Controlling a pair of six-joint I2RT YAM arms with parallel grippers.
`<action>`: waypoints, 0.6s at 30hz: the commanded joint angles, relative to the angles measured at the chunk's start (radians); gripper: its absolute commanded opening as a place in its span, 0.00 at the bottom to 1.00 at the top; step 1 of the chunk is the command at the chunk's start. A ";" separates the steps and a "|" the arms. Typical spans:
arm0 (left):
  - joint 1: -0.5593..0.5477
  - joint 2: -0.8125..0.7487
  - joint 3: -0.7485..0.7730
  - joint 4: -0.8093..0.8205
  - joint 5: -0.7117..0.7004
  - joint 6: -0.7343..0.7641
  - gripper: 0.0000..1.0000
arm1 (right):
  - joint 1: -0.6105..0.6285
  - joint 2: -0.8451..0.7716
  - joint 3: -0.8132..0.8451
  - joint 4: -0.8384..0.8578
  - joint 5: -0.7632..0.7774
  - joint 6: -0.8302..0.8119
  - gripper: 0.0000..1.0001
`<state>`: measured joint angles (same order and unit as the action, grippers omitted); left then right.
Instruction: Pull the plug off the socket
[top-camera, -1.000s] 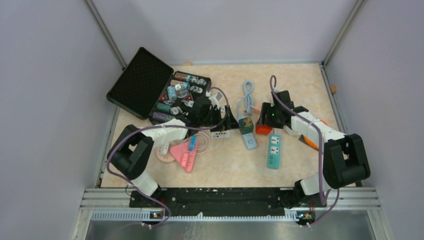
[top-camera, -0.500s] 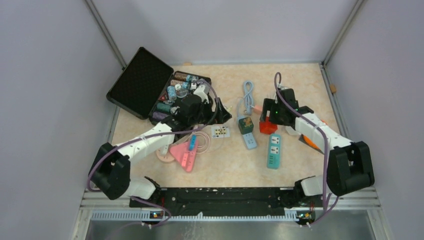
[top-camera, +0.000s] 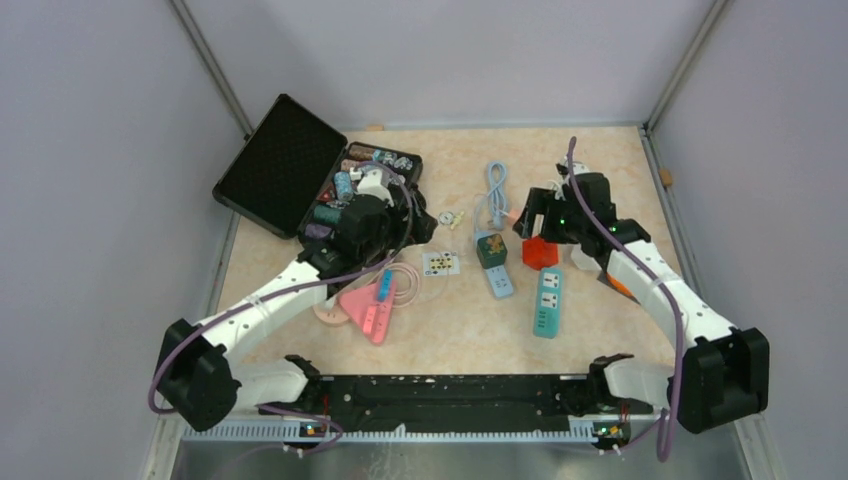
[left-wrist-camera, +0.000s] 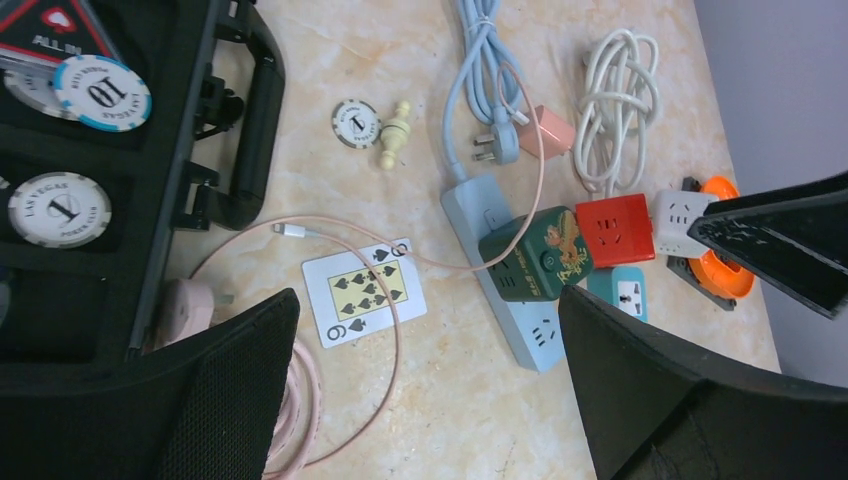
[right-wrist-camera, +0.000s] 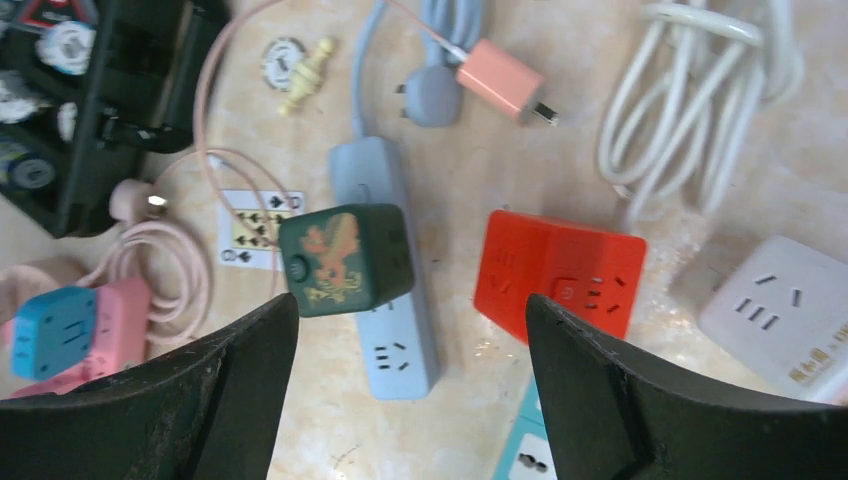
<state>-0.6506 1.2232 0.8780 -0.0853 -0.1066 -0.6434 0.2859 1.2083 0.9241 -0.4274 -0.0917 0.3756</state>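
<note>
Across the beige marbled tabletop (top-camera: 600, 160) the job reads as not yet begun. At ten o'clock lies the open black foam-lined case (top-camera: 280, 165) of poker chips, which has no part in it.

Both arms hang above the clutter in the middle. The left gripper (left-wrist-camera: 428, 300) is at about nine o'clock from the power strip, its fingers spread wide with nothing between them. The right gripper (right-wrist-camera: 410, 300) is at about two o'clock from it, likewise spread and empty. Neither touches anything.

At the table's centre lies the pale blue-grey oblong power strip (right-wrist-camera: 395, 360). The dark green cube plug (right-wrist-camera: 345, 258) with a gold animal print sits on its twelve-o'clock end, fully seated as far as I can tell. I take that for the plug to pull, since both wrist cameras look down on it. A small blue plug (top-camera: 385, 287) on the pink triangular socket block (top-camera: 368, 308) at eight o'clock is the other candidate, and the pictures do not settle it. A red cube socket (right-wrist-camera: 560, 270) stands just beside the green cube at three o'clock, apart from it.

Everything is left to do. One gripper must come down and pin the strip, and the other must close on the cube's sides and lift it clear. The nine of spades playing card (left-wrist-camera: 365, 290) near the strip at nine o'clock is not in the way.
</note>
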 joint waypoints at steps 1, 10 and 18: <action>0.003 -0.062 -0.022 0.007 -0.080 0.013 0.99 | 0.038 -0.041 0.004 0.075 -0.127 0.024 0.81; 0.032 -0.129 -0.052 -0.016 -0.168 -0.015 0.99 | 0.240 0.070 0.027 0.090 0.092 0.026 0.81; 0.050 -0.175 -0.099 -0.010 -0.173 -0.002 0.99 | 0.336 0.229 0.082 0.084 0.253 -0.009 0.80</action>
<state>-0.6094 1.0771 0.7998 -0.1120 -0.2600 -0.6548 0.5957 1.3838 0.9394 -0.3656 0.0616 0.3882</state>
